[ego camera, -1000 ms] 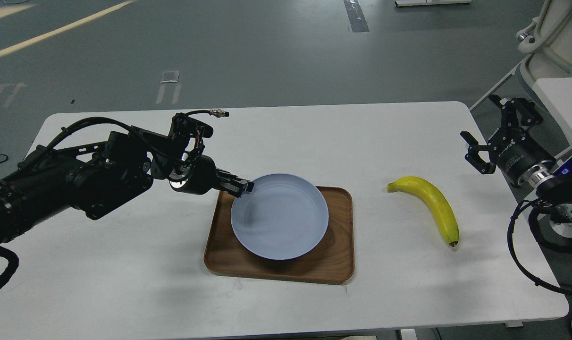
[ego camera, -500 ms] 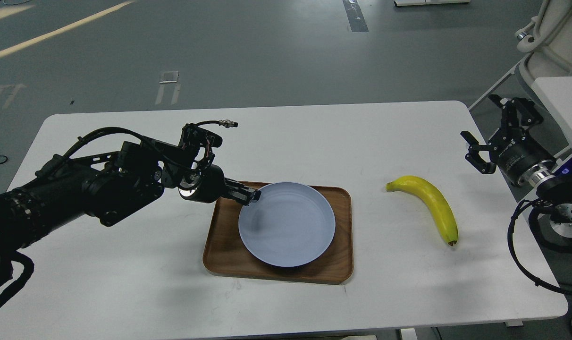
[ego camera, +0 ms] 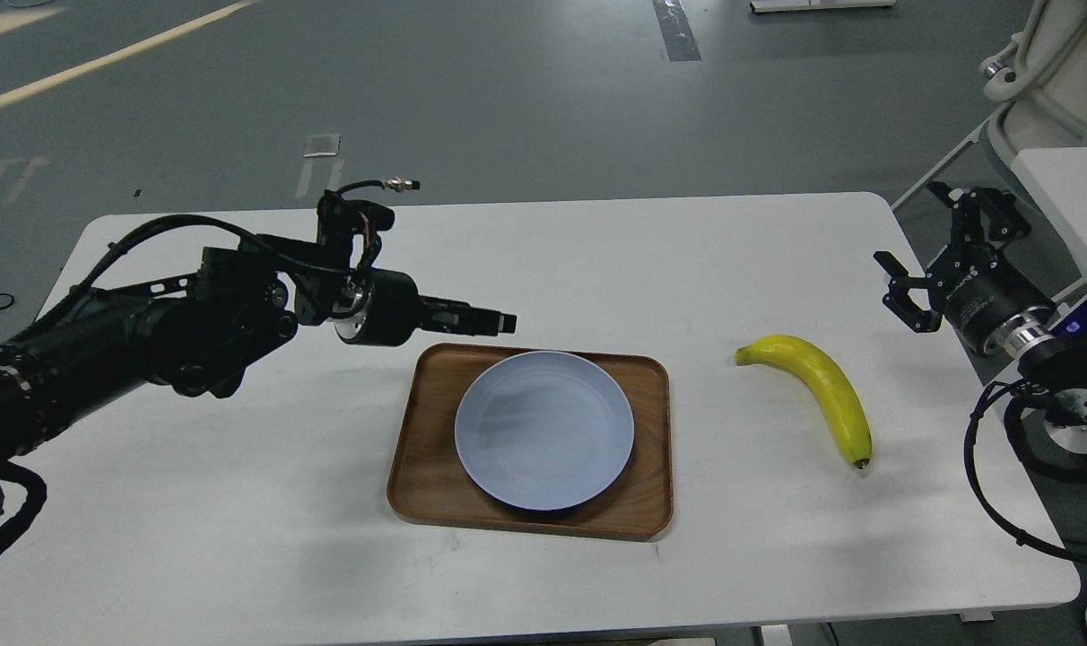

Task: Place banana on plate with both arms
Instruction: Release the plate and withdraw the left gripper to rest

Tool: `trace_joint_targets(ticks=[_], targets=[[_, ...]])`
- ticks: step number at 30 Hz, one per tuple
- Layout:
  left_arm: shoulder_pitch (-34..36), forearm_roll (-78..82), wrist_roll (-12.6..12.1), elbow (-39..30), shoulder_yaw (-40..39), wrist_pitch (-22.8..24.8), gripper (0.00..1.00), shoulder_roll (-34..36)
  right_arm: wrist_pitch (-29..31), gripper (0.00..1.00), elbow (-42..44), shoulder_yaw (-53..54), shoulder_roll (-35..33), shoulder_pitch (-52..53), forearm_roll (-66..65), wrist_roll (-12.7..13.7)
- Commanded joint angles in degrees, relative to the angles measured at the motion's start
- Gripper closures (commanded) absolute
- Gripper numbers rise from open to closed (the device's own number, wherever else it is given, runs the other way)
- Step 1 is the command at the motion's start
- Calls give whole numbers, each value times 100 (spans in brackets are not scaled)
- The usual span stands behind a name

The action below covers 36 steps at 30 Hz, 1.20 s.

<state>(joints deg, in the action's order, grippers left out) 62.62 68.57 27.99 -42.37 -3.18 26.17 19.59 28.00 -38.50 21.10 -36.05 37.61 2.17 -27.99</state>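
Now left gripper has let go of the plate, lifted clear, fingers look closed and empty; plate sits flat in tray, banana untouched on table, right gripper open nearby.

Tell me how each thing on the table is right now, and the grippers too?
banana: lying flat on the table, untouched
plate: empty, sitting flat on the tray
tray: flat on the table, holding the plate
left gripper: empty, above the tray's far edge
right gripper: open, empty
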Motion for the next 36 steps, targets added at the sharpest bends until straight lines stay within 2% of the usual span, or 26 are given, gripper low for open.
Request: trace_joint_targets(ticks=[1,2,7,11,15,18,25,27,30,31,34,36], targets=[[-100,-2488,1,0,-392,-50,0,246,0,0,-9,0,1,9,3,-1],[-223,-3376,1,-8,-463,-68,0,343,0,0,-9,0,10,0,3,-1],[-697,-5456,1,-70,-928,-7,0,940,0,0,-9,0,10,9,-6,-1],[-1226,-5978,1,-35,-1510,-7,0,1117,0,0,-9,0,10,0,-6,-1],[-2067,-6022,1,-17,-2421,98,0,1161,0,0,-9,0,1,-26,-303,-1],[-2341,-6022,1,9,-2617,183,0,1126,0,0,-44,-9,-113,9,-611,-1],[-2412,-6013,1,299,-2608,183,0,1108,0,0,-377,-386,-842,702,-2658,-1],[-2412,-5969,1,291,-2600,183,0,1099,0,0,-500,-763,-1009,1167,-3919,-1],[-2403,-5934,1,273,-2573,183,0,1091,0,0,-632,-1185,-1062,1808,-5458,-1],[-2403,-5934,1,273,-2573,183,0,1091,0,0,-633,-1187,-1062,1811,-5464,-1],[-2395,-5934,1,247,-2564,183,0,1091,0,0,-712,-1590,-1019,2197,-6542,-1],[-2395,-5934,1,238,-2564,183,0,1125,0,0,-712,-2256,-905,2512,-7428,-1]])
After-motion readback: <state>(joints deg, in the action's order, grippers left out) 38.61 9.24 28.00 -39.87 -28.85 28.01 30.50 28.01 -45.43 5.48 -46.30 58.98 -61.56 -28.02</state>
